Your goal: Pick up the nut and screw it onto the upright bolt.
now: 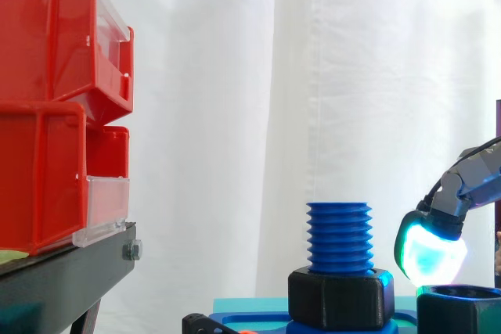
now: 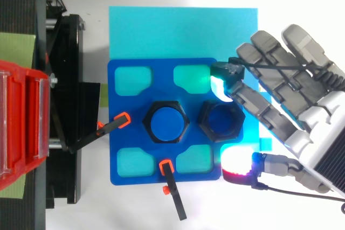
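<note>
A blue threaded bolt (image 1: 338, 236) stands upright on the blue plate (image 2: 121, 133), with a black hex collar (image 1: 340, 296) round its foot. From above, the bolt (image 2: 166, 122) is at the plate's middle. The loose black nut (image 2: 220, 122) lies flat on the plate just right of it and also shows low in the side view (image 1: 460, 309). My hand (image 2: 302, 117) reaches in from the right and straddles the nut. One white-glowing fingertip (image 2: 221, 89) is beyond the nut and the red-glowing thumb pad (image 2: 237, 164) is on its near side, both a little apart from it. The hand is open.
Red bins (image 1: 55, 115) are stacked on a black stand (image 2: 64, 106) at the left. Two black clamps with orange tips (image 2: 123, 120) hold the plate at its left and front edges. A cyan sheet (image 2: 178, 30) lies under the plate.
</note>
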Tool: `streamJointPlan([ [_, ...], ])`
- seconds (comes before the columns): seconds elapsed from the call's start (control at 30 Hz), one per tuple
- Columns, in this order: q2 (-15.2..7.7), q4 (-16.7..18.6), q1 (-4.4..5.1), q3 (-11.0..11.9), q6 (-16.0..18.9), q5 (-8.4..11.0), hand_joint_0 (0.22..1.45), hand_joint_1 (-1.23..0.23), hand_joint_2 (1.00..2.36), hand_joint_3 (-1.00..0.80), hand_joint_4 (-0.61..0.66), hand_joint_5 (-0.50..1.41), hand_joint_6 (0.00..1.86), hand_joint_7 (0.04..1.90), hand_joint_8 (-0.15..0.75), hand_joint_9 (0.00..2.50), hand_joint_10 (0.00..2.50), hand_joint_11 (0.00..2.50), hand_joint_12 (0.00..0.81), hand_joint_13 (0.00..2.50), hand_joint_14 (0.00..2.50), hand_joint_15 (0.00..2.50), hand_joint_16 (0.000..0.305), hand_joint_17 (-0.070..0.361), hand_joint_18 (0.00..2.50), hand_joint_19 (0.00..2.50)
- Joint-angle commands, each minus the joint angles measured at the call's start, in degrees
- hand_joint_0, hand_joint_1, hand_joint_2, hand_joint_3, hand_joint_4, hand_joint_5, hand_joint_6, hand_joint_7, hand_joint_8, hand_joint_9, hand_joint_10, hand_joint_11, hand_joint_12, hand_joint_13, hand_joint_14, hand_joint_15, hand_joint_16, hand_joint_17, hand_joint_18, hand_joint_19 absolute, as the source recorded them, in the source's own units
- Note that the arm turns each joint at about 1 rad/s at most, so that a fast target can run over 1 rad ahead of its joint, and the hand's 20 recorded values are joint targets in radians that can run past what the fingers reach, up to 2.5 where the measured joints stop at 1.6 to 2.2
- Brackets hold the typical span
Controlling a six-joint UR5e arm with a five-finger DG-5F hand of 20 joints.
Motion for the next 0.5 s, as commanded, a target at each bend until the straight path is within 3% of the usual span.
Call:
streamJointPlan([
  [0.0,-0.04,-0.12,-0.13,0.0,0.09,-0.01,0.38,-0.52,1.0,-0.5,0.26,-0.23,0.5,0.76,0.314,0.3,0.0,0.0,0.44,0.27,0.0,0.0,0.058,0.13,0.06,0.0],
  [0.47,-0.04,-0.3,-0.13,0.0,0.53,-0.1,0.43,-0.55,1.0,-0.5,0.3,-0.21,0.5,0.9,0.303,0.32,0.0,0.0,0.414,0.29,0.0,0.0,0.053,0.119,0.09,0.0],
])
